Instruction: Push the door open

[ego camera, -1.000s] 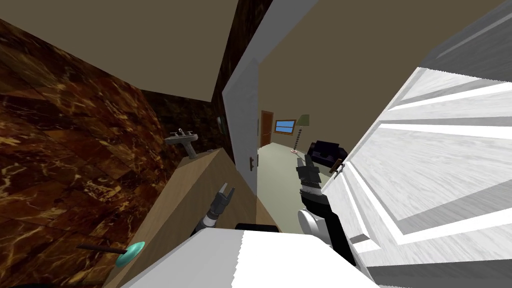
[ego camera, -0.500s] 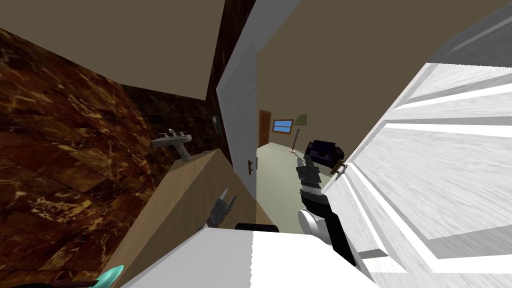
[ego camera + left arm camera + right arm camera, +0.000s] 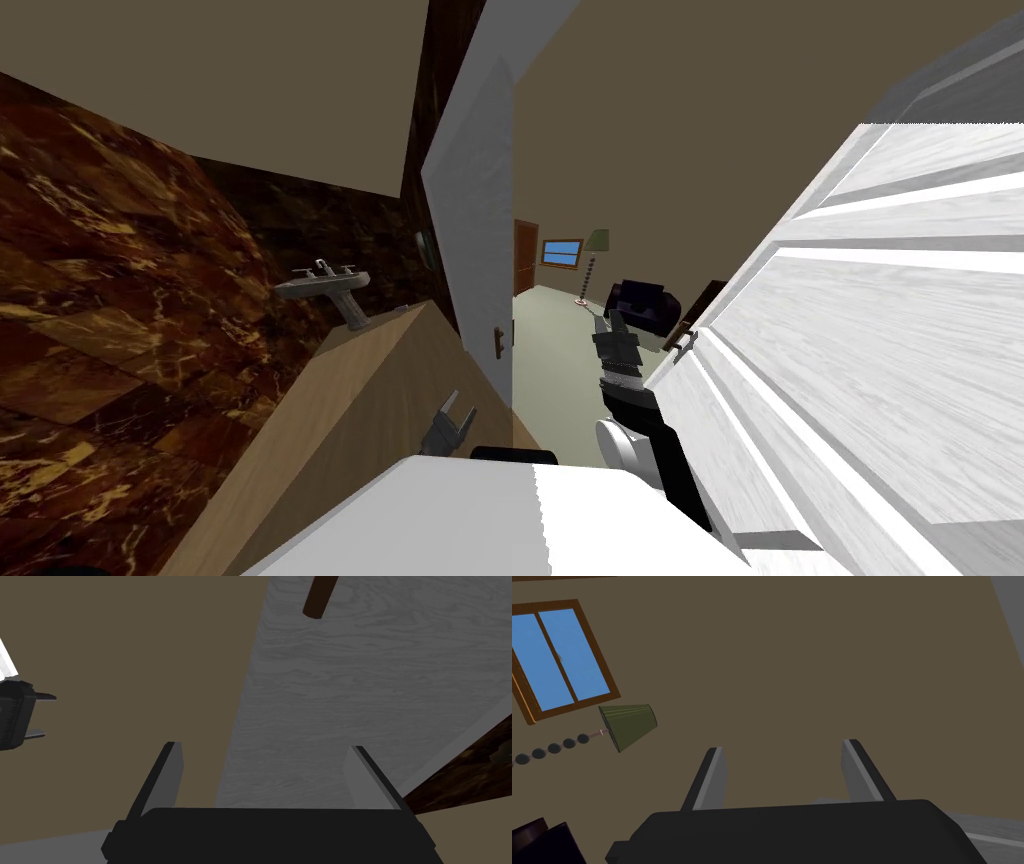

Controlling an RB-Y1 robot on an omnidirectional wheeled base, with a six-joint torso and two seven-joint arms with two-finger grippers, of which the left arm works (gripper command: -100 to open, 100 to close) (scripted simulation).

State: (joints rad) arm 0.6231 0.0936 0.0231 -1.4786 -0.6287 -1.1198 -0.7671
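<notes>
The white panelled door (image 3: 880, 330) on your right stands upright and swung well open, its handle (image 3: 683, 343) edge toward the room beyond. Your right gripper (image 3: 608, 322) hangs near that edge, jaws wide apart and empty. Your left gripper (image 3: 458, 408), equally wide and empty, faces a second white door leaf (image 3: 350, 686).

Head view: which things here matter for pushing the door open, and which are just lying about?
Job: white wood-grain panelled door; its small brown handle; right gripper, open, beside that handle; left gripper, open.

Lying about: plain white door with brown knob; grey pedestal sink; green-shaded floor lamp; dark armchair; blue window in a brown frame.
</notes>
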